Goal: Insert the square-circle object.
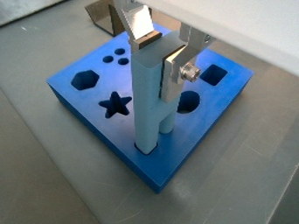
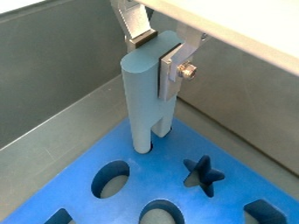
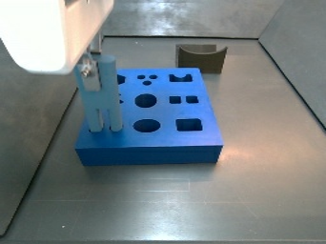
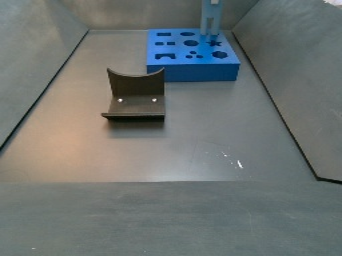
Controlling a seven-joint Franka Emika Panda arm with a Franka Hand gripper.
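Note:
The square-circle object (image 1: 149, 96) is a light-blue bar standing upright on the dark-blue block (image 1: 117, 131), at a corner of its top. Its two prongs meet the block's top; I cannot tell how deep they sit. My gripper (image 1: 158, 54) is shut on the bar's upper end, one silver finger on each side. Both wrist views show this, with gripper (image 2: 156, 52), bar (image 2: 140, 96) and block (image 2: 152, 179). In both side views the bar (image 3: 99, 95) (image 4: 211, 20) stands on the block (image 3: 152, 148) (image 4: 201, 68), with the gripper (image 3: 91, 65) visible above it only in the first.
A small dark grey-brown piece with a curved notch (image 3: 200, 57) (image 4: 134, 100) lies on the grey floor apart from the block. Grey walls enclose the floor. The block has several shaped holes, among them a star (image 1: 114, 105) and a hexagon (image 1: 82, 80).

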